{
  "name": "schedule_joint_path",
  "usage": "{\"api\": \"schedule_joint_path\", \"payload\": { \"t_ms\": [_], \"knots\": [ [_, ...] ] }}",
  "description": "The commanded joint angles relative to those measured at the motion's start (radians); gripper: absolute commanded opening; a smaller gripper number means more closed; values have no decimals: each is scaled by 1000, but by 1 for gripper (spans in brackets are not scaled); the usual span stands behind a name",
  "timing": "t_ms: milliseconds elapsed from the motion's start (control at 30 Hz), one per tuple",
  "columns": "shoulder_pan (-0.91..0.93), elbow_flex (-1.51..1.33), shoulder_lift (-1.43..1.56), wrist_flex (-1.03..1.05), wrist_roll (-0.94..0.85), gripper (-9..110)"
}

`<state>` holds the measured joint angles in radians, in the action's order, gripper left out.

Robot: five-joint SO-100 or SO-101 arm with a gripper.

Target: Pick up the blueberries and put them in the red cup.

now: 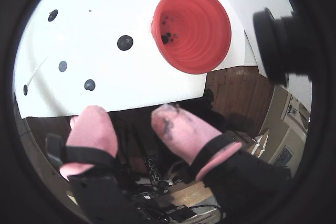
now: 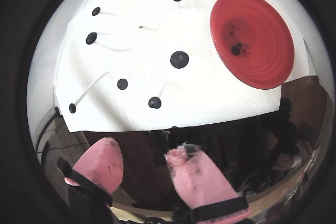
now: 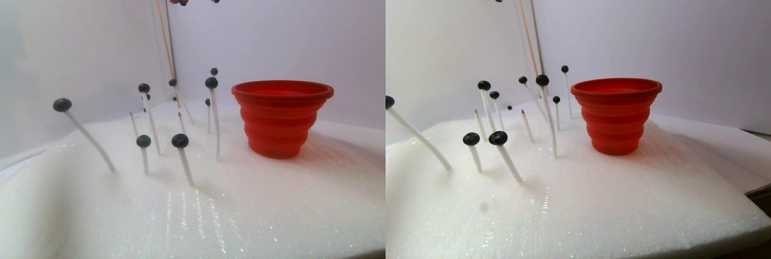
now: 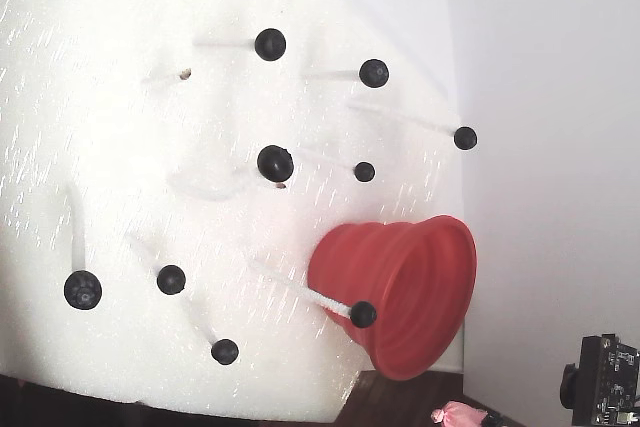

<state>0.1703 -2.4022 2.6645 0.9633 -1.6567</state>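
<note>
Two pink-padded fingers of the gripper (image 2: 142,158) stand apart – nothing held between them – high above the white foam pad (image 3: 253,211). The red cup (image 3: 282,116) stands upright on the pad, a few dark berries inside. The blueberries (image 4: 275,162) sit on white sticks – beside the cup.

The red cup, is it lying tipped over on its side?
No. In the stereo pair view the red cup stands upright on the white foam, its wide rim facing up.

Blueberries (image 2: 179,59) left of red cup (image 2: 252,39)
</note>
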Motion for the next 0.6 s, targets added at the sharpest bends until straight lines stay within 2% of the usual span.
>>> {"api": "schedule_joint_path", "payload": {
  "t_ms": [0,567],
  "knots": [
    [17,9,5,-43,-17,17],
    [32,-5,-123,-186,-35,18]
  ]
}}
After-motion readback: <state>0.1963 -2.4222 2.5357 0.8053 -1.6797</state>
